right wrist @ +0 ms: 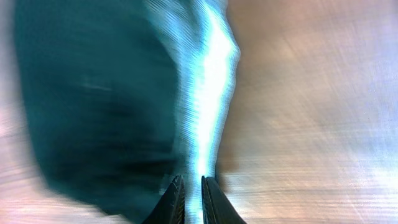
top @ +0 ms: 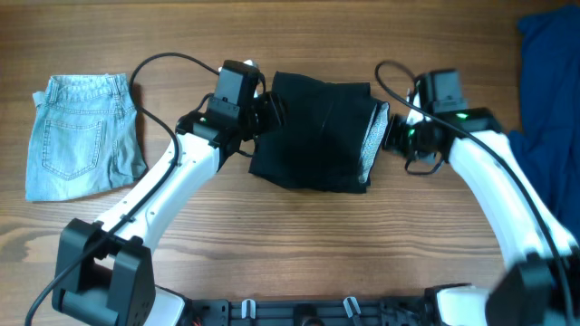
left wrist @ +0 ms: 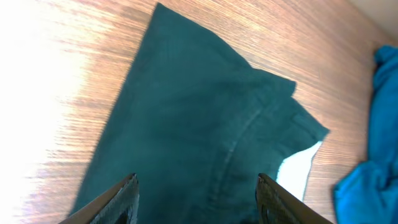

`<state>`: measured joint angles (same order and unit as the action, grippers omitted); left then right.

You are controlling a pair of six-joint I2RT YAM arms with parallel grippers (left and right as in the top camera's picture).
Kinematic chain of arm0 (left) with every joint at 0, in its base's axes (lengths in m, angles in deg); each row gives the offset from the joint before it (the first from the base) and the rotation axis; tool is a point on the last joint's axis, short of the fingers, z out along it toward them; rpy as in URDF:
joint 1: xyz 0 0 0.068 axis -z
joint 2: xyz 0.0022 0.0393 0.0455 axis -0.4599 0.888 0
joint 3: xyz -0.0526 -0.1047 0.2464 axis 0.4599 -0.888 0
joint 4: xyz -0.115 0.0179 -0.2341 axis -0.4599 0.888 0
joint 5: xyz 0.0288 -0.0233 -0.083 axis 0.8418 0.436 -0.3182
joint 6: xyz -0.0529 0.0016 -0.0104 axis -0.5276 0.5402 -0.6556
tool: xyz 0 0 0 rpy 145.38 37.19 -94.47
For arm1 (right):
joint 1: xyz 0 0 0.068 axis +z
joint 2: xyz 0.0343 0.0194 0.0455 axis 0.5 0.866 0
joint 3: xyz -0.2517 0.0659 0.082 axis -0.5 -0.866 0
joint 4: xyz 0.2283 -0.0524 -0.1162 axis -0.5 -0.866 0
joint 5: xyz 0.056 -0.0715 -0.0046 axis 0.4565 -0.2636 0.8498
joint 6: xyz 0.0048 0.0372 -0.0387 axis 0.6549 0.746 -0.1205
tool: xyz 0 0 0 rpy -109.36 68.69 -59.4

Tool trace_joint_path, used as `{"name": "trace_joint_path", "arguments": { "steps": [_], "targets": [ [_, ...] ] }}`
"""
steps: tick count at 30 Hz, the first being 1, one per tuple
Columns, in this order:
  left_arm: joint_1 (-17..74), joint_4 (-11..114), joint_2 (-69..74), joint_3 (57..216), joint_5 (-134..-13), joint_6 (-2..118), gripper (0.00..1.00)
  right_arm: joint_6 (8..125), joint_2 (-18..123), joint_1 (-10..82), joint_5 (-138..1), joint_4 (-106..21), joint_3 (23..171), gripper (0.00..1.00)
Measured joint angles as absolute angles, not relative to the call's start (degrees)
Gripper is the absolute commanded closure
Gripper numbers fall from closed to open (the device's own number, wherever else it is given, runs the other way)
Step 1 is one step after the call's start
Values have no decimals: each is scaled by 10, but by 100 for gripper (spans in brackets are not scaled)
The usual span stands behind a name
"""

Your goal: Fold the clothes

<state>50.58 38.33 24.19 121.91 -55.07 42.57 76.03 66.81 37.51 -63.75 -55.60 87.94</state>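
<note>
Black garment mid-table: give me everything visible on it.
The soft black garment lies flat on the wooden table, apparently folded into a rough rectangle. The fabric is matte, with a curved seam and mild wrinkles. Its whitish-grey, mesh-like waistband shows along the edge on the robot's right. The left gripper, open, sits over the opposite edge; whether it touches is unclear. The right gripper looks closed above the waistband edge, though that view is blurred.

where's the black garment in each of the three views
Overhead: black garment at top centre, between the two arms.
Left wrist: garment fills the middle, down to the bottom edge.
Right wrist: garment, blurred, over the left half.
Shared landmark: whitish-grey waistband, on the garment's right side in each.
</note>
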Motion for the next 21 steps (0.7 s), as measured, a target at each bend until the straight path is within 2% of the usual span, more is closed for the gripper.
{"name": "trace_joint_path", "arguments": {
  "steps": [7,17,20,21],
  "targets": [
    [496,384,307,1219,-535,460,39,723,666,431,-585,-546,880,84],
    [487,447,372,1220,-531,464,40,715,831,485,-578,-515,867,85],
    [489,489,390,1220,-532,464,48,715,863,485,-584,-526,866,84],
    [490,504,394,1220,-534,465,58,716,869,485,-589,-533,866,84]
  ]
}}
